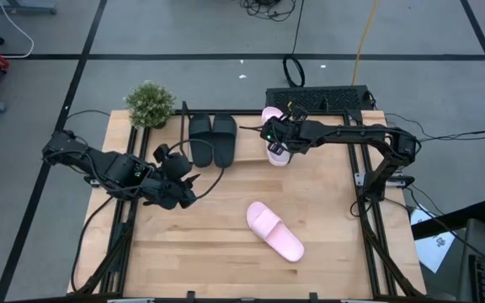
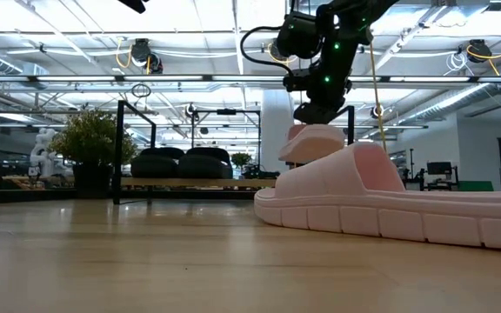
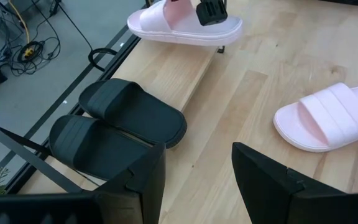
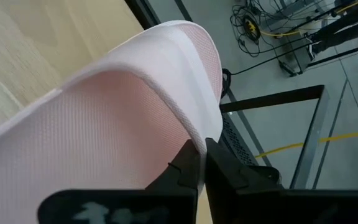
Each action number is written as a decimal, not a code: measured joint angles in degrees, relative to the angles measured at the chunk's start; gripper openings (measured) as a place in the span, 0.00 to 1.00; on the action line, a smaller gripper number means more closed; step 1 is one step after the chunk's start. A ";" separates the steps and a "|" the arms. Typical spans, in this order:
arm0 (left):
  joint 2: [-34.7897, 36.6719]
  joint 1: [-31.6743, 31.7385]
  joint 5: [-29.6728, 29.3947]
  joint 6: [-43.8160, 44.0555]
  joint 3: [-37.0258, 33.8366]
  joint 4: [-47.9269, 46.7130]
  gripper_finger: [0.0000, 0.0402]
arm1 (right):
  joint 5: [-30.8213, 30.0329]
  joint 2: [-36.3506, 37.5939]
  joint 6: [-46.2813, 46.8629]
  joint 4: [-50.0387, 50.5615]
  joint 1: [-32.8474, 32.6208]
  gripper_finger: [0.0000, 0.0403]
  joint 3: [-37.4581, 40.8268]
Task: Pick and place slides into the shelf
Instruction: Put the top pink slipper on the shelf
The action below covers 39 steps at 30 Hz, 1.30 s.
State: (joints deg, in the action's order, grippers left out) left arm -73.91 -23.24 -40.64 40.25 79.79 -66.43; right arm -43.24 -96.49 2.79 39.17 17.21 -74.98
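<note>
Your light wooden tabletop [image 1: 327, 202] and its load

You had a black-rod shelf [image 1: 247, 114] holding two matte black slides [image 1: 213, 139], and, off the shelf, one light pink slide [image 1: 274, 231] and a potted green plant [image 1: 150, 103].

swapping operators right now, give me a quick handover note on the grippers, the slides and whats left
Right gripper: shut on a pink slide, held above the shelf beside the black pair, not yet set down.
Left gripper: open, empty, over the table facing the shelf.
Done: both black slides sit side by side on the shelf.
Left: set the held pink slide on the shelf, then pick the second pink slide from mid-table and place it too.
</note>
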 joint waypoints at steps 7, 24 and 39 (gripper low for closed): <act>0.00 0.02 0.00 0.00 0.00 0.00 0.45 | -0.02 -0.82 0.00 -0.80 0.00 0.00 0.00; 0.00 0.02 0.09 -0.44 0.00 0.00 0.45 | -4.44 -6.21 -3.54 -2.38 -0.42 0.00 0.04; 0.00 0.02 0.09 -2.47 0.00 0.00 0.45 | -3.09 -6.45 -6.27 -3.92 -0.19 0.00 0.02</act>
State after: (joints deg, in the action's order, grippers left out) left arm -73.91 -23.23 -40.56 37.78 79.79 -66.43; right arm -46.34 -102.93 -3.48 35.25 17.02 -74.96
